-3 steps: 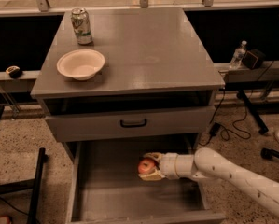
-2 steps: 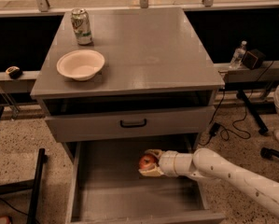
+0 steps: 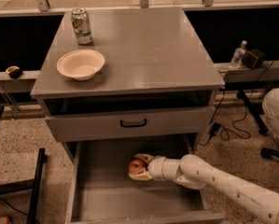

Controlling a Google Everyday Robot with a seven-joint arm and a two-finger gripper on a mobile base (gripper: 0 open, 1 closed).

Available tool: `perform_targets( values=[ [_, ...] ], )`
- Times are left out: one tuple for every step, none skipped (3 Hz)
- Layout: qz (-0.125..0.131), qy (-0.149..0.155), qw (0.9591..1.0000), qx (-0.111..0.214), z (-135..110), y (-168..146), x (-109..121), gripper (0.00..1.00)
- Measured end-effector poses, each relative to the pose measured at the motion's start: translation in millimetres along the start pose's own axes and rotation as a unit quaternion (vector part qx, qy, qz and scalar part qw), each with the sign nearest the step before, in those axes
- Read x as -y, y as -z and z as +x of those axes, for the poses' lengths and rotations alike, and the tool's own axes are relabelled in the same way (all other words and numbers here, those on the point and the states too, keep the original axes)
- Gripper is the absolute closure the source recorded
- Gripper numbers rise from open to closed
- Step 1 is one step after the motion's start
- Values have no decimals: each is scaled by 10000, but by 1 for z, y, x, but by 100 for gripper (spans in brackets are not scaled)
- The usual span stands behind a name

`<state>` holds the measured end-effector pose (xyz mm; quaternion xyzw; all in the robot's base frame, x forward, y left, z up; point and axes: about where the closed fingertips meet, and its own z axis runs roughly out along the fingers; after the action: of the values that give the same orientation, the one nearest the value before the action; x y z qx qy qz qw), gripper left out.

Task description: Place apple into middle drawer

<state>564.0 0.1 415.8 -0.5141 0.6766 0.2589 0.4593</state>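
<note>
Currently gripper [image 3: 136, 167] is clasping apple [image 3: 138, 164] low inside drawer [image 3: 108, 197], lower centre of frame. Risk: if jaws are opening while apple is hanging above floor, it is dropping, rolling toward walls, bruising.

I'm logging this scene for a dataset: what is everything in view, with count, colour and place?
can: one, green and white, back left of the cabinet top
bowl: one, white, cabinet top, in front of the can
cabinet: one, grey, centre
drawer front: one, grey with a black handle, under the top
middle drawer: one, grey, open, lowest
apple: one, red, inside the middle drawer
bottle: one, clear, ledge at right
arm: one, white, reaching in from the right
gripper: one, pale, inside the middle drawer, shut on the apple
</note>
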Motion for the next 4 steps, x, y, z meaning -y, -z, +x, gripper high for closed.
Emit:
perform_targets(
  values=[
    [-202,104,9997,-44,2,-23,-6,83],
    [-218,111,9997,-40,1,-25,-6,52],
    [-218,111,9997,-40,1,-25,-6,28],
    [-218,111,9997,-40,1,-25,-6,5]
  ],
)
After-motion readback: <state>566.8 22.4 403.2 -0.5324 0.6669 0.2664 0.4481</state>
